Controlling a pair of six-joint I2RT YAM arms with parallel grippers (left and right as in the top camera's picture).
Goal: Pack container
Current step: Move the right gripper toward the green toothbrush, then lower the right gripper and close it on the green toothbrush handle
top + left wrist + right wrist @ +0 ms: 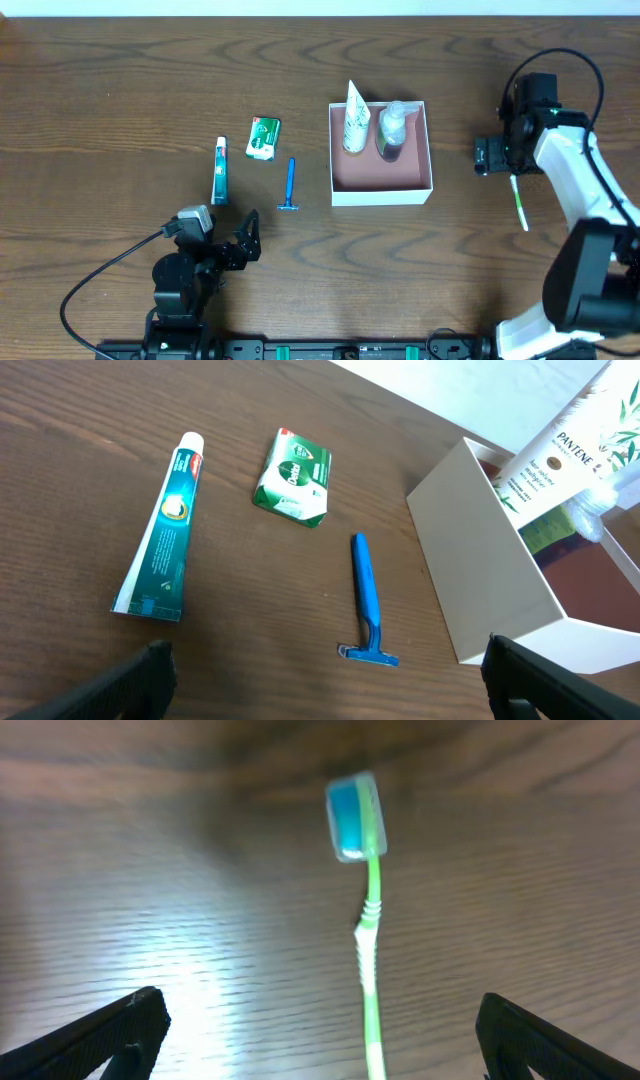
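The container [381,196] sits on the wooden table [120,90], a little right of centre, between the loose toiletries and my right arm. It is square and shallow, with plain white cardboard walls and a dusty pink-brown floor. From my left wrist I see its near white wall [490,560] at an angle. Two things already stand in its far half. A white Pantene tube [355,120] leans in the far left corner and pokes above the rim, and a clear bottle [392,130] is just beside it. The near half of the floor is bare.

My left claw [247,238] hangs released, fingers spread wide, gripping nothing. In front of it lie a blue razor [368,600], a green packet [295,477] and a toothpaste tube [165,530], all apart from one another and outside the box.

My right claw [320,1040] is also spread open and empty, right of the container. A green toothbrush [365,910] with a blue head lies on the wood below it, slightly blurred.
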